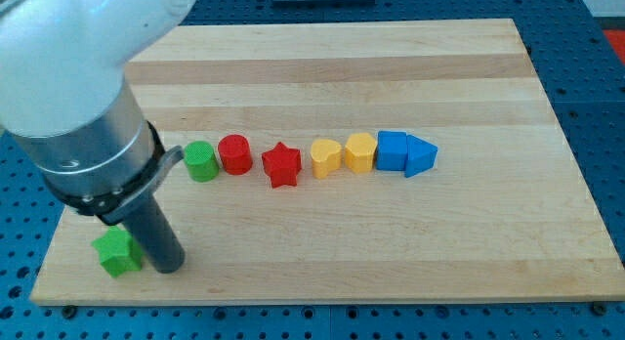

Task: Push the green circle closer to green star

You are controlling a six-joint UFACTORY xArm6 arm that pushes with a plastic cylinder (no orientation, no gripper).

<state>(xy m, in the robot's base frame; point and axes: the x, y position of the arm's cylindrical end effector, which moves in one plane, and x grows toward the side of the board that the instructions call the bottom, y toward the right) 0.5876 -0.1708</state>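
Green circle (200, 161) sits up-worktop of the tip (169, 265); green star (118, 252) beside it, near bottom-left corner; no hand, just rod.

Green circle (200, 161): upright cylinder, left end of the block row. Green star (117, 252): flat, near the board's bottom-left corner, well apart.

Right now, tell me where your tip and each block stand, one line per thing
my tip: down on the board, just right of the green star
green star: near the view's bottom left, apart from the row
green circle: left end of the row, beside the red circle
red star: alone, mid-row
yellow blocks: side by side
blue blocks: touching, right end
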